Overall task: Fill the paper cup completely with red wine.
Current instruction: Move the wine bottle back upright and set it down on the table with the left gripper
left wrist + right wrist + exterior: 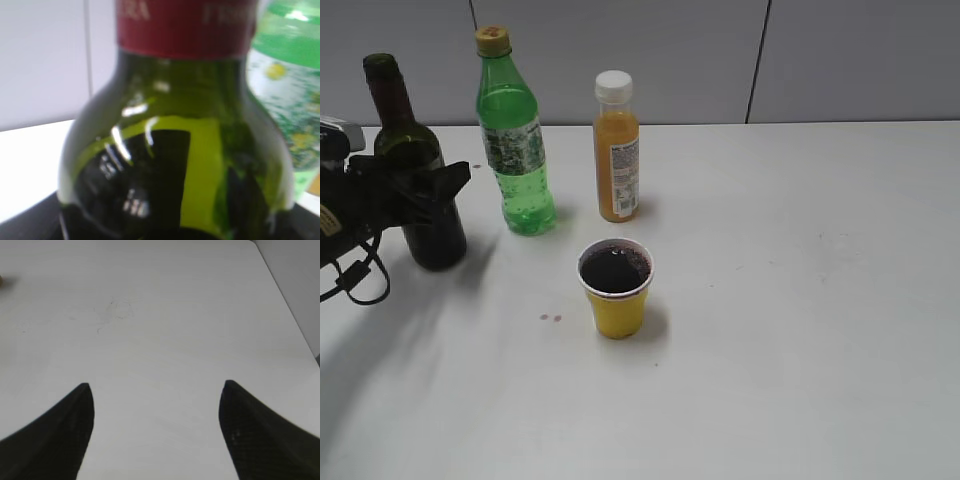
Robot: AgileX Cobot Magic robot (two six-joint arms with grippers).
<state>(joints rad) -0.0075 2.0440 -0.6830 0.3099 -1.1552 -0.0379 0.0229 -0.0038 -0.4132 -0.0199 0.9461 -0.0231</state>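
The yellow paper cup (617, 305) stands mid-table, holding dark red wine (614, 270) up to near its white rim. The dark glass wine bottle (398, 128) stands upright at the far left. My left gripper (425, 190) is closed around its body, a black finger on each side. In the left wrist view the bottle's green shoulder (175, 150) and red neck foil fill the picture. My right gripper (156, 405) hovers open over bare white table with nothing between its fingers. It is outside the exterior view.
A green soda bottle (515, 150) stands just right of the wine bottle and shows behind it in the left wrist view (290, 90). An orange juice bottle (617, 150) stands behind the cup. Small red drops (551, 318) lie left of the cup. A grey wall backs the table.
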